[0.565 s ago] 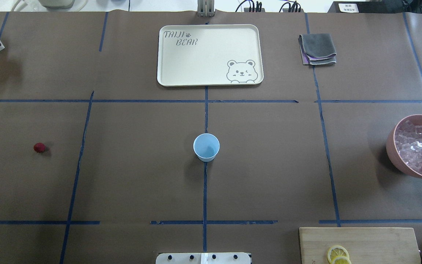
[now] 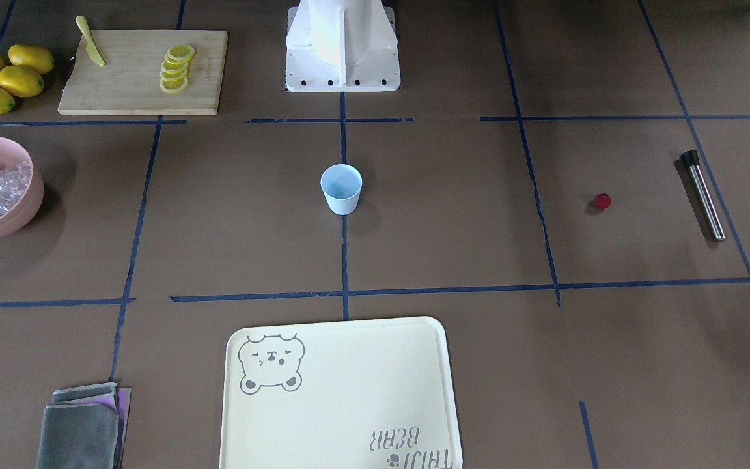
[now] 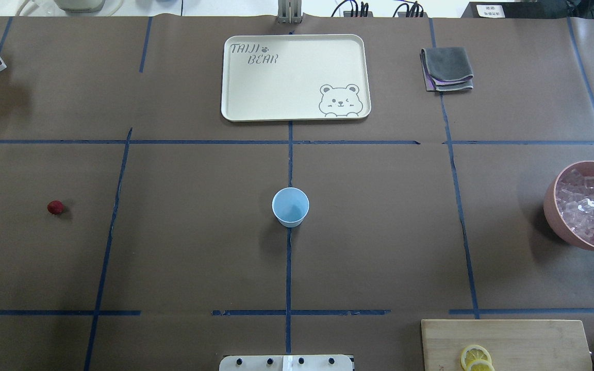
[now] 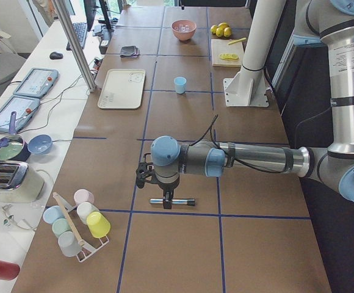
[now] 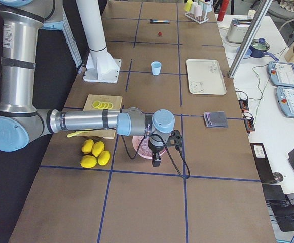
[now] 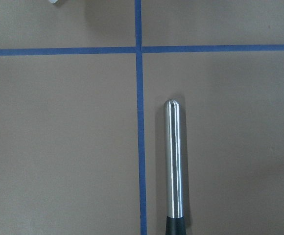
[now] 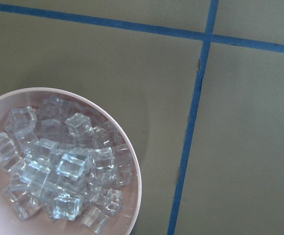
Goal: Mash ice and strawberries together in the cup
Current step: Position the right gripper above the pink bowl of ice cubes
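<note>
Mid-surface, on centre tape line (image 3: 289, 268): cup (image 3: 290, 206), empty, likely set within both arms' reach. Well apart on left side, strawberry (image 3: 55, 207); ice (image 7: 59, 166) heaped in pink bowl (image 3: 550, 208). Over steel muddler (image 6: 174, 161) hangs left hand (image 4: 166, 198); over ice, right hand (image 5: 156, 159), probably staged for pickups. Grip of either: cannot tell.

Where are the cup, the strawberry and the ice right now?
cup (image 2: 342, 205), exterior front-facing view, on its outer wall.
strawberry (image 3: 55, 207), overhead exterior view, middle of the berry.
ice (image 7: 68, 166), right wrist view, on a cube mid-heap.
</note>
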Controlling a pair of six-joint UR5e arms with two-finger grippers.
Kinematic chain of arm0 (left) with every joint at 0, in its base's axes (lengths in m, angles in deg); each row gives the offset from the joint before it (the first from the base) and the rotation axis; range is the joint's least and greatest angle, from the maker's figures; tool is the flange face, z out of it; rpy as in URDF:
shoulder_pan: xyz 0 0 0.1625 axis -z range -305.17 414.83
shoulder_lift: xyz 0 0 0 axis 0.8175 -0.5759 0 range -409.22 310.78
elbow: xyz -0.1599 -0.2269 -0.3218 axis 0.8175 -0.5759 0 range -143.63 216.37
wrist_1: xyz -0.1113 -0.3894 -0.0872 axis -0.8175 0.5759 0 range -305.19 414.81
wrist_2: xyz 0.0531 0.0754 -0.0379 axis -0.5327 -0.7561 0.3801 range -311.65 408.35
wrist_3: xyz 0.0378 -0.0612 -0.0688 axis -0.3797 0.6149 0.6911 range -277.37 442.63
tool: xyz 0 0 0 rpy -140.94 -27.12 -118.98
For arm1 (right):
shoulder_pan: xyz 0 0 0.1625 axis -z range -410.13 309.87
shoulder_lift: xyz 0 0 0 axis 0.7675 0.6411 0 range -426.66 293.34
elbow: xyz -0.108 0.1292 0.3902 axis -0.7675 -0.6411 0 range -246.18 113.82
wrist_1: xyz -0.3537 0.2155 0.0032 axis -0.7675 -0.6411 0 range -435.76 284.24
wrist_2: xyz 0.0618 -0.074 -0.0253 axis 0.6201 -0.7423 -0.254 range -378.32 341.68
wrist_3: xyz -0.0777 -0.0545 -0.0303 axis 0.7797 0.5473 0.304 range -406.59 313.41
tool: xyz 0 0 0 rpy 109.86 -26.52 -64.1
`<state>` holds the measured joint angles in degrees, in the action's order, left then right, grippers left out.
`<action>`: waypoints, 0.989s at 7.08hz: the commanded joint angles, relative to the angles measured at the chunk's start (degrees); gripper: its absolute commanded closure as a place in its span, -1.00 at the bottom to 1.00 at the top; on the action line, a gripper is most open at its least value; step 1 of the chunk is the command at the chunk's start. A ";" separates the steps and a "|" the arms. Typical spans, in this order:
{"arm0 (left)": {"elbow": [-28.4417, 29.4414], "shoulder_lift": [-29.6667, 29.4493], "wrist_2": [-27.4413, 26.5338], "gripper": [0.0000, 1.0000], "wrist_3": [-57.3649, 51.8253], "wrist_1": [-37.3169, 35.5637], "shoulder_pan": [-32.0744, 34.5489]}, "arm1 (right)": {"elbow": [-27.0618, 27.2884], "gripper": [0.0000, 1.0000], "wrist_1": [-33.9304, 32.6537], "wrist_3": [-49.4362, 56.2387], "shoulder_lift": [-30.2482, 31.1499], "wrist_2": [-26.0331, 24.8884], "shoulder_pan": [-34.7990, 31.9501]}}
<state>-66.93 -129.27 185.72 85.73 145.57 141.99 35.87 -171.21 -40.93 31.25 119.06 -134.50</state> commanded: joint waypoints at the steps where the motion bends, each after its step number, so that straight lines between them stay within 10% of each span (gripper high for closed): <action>1: -0.06 0.16 0.09 -1.00 0.15 -0.06 -0.14 | 0.07 -0.99 0.00 -0.12 0.00 1.57 0.00; 7: -0.58 0.51 0.09 -1.00 -0.02 0.29 -0.15 | 0.16 -0.99 2.11 0.23 0.09 2.18 0.18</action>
<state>-67.33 -128.77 185.77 85.78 145.79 141.85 36.04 -169.52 -40.80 31.31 121.16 -134.34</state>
